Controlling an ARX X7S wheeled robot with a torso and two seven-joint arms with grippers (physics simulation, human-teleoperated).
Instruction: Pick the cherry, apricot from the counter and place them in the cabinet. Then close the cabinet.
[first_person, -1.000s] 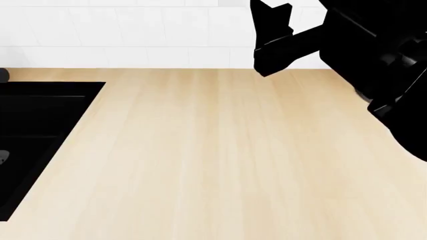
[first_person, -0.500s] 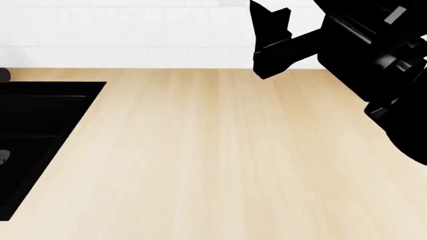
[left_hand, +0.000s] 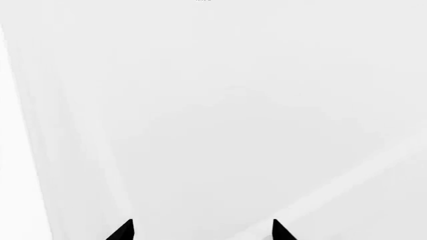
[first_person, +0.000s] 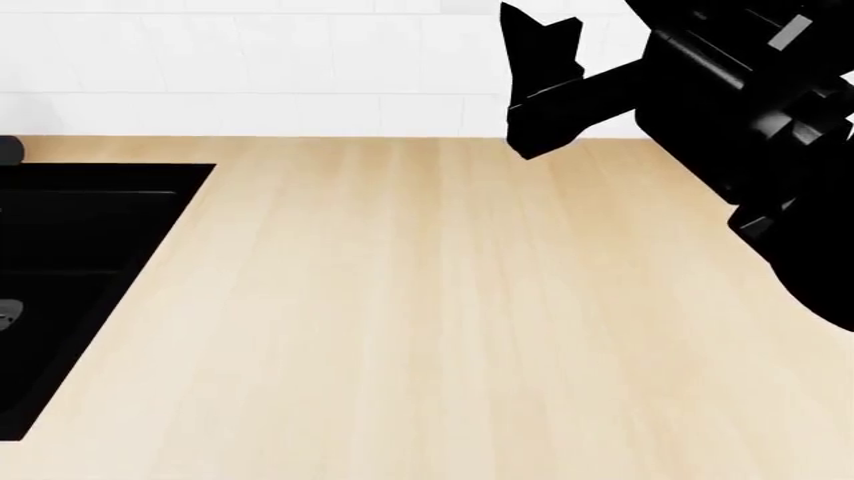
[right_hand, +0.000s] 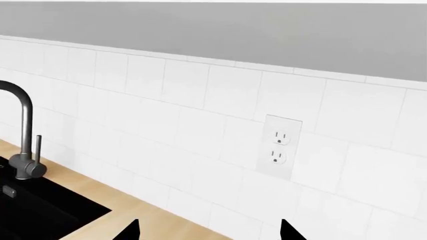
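Observation:
No cherry or apricot shows in any view. The light wood-grain counter (first_person: 441, 310) fills the head view and lies bare where it shows. My right gripper (first_person: 541, 30) hangs above the counter's back edge near the white tiled wall, and its arm enters from the upper right. In the right wrist view the right gripper (right_hand: 208, 231) is open with nothing between its tips. The left gripper (left_hand: 201, 231) is open too, facing a plain white surface close up. A grey underside (right_hand: 267, 30) runs above the tiles; I cannot tell whether it is the cabinet.
A black sink (first_person: 80, 270) is sunk into the counter at the left. Its dark faucet (right_hand: 23, 135) stands at the back. A white wall outlet (right_hand: 279, 147) is set in the tiled backsplash (first_person: 267, 70).
The right forearm and wrist have shifted slightly while the gripper stays almost in place. The head view has barely moved.

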